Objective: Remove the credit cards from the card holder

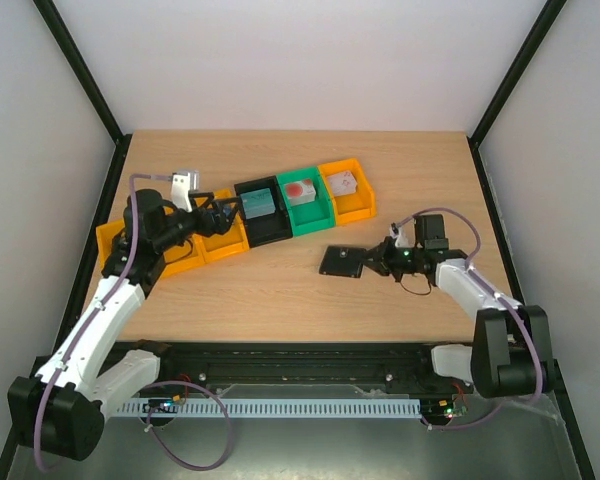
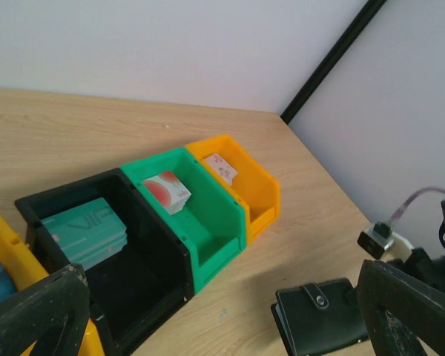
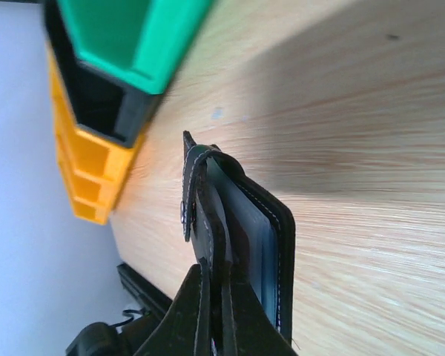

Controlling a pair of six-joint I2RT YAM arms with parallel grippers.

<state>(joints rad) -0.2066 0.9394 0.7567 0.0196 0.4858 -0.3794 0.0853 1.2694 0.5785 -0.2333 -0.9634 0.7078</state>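
Note:
The black card holder is held above the table in front of the bins, with its snap tab fastened in the left wrist view. My right gripper is shut on the holder's upper cover at its right edge. In the right wrist view the two fingers pinch that cover, and it stands slightly apart from the blue-grey inner pockets. The credit cards are hidden inside the holder. My left gripper hangs open over the bins at the left, with its fingertips wide apart and nothing between them.
A row of bins runs from the left to the back middle: orange bins, a black bin with a teal-faced piece, a green bin with a white piece marked by a red dot, and an orange bin with a small white piece.

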